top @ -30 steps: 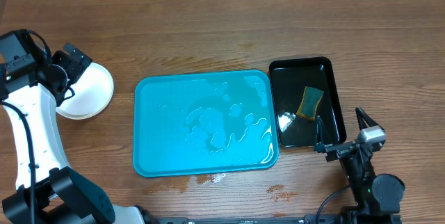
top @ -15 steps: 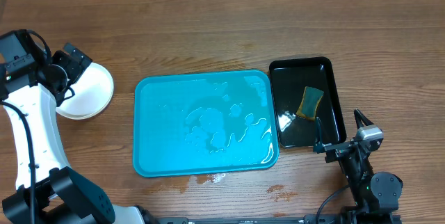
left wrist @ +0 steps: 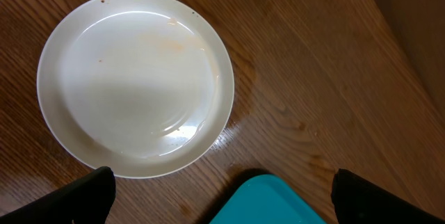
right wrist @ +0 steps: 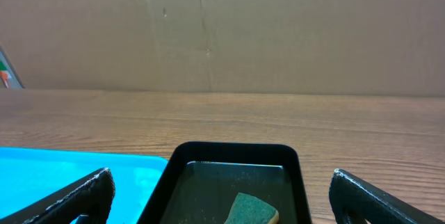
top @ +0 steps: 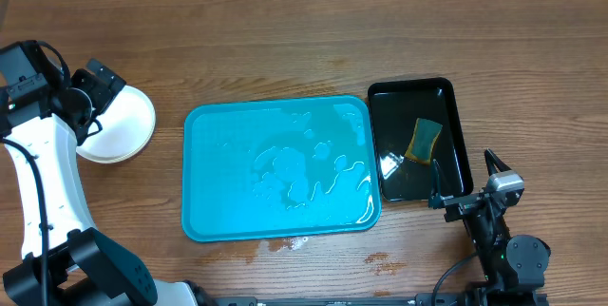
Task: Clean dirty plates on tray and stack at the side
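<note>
At the left side of the table (top: 285,40), the plates (top: 125,121) lie flat on the wood as a white round stack. They sit apart from the rim of the tray (top: 218,201) and near its far left corner. From above you see a second rim offset under the top plate; how many plates make up the stack you cannot tell. Being round, they point no particular way. In the left wrist view the top plate shows a faint orange smear and a few dark specks near its rim.

The tray lies flat at the table's middle with its long axis running left to right — one short side faces the plates, the other faces the black tray (top: 394,125). Pools and beads of water (top: 294,168) cover its floor toward the middle and right. Small wet patches (top: 290,242) mark the wood by its near edge.

The black tray stands just beside the right short side, with its long axis running near to far, crosswise to the turquoise one. A yellow-green sponge (top: 424,137) lies about midway along it.

Check the left gripper (left wrist: 226,200): its fingers are spread wide and grasp nothing, hanging over the plates. The right gripper (right wrist: 222,200) is likewise spread wide and empty — it sits at the near end of the black tray.
</note>
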Robot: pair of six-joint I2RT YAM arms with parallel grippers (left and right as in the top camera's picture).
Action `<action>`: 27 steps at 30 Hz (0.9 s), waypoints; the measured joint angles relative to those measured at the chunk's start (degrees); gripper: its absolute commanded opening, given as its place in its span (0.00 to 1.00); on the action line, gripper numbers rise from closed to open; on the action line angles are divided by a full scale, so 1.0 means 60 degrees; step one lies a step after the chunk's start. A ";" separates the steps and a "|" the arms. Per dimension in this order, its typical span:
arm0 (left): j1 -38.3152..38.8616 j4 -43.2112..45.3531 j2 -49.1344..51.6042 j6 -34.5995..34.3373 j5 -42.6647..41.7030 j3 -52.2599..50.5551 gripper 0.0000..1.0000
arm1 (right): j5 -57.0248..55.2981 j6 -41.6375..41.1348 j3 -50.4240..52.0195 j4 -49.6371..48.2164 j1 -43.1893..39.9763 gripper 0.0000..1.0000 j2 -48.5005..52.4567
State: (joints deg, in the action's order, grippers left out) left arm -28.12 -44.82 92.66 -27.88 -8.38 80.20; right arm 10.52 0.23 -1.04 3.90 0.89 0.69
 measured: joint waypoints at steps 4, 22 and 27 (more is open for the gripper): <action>0.0000 0.0000 0.0000 -0.0004 0.0000 0.0000 1.00 | -0.0004 0.0000 0.0000 0.0000 0.0000 1.00 0.0000; 0.1577 -0.0066 -0.1763 -0.0004 0.0033 -0.0004 1.00 | -0.0004 -0.0004 0.0000 0.0000 0.0000 1.00 0.0000; 0.2667 -0.0062 -0.3453 0.0000 -0.0007 -0.0004 1.00 | -0.0007 0.0000 0.0000 0.0000 0.0000 1.00 0.0000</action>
State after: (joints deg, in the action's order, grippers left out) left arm -12.12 -45.19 71.94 -27.88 -8.43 80.18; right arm 10.48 0.23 -1.04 3.90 0.89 0.69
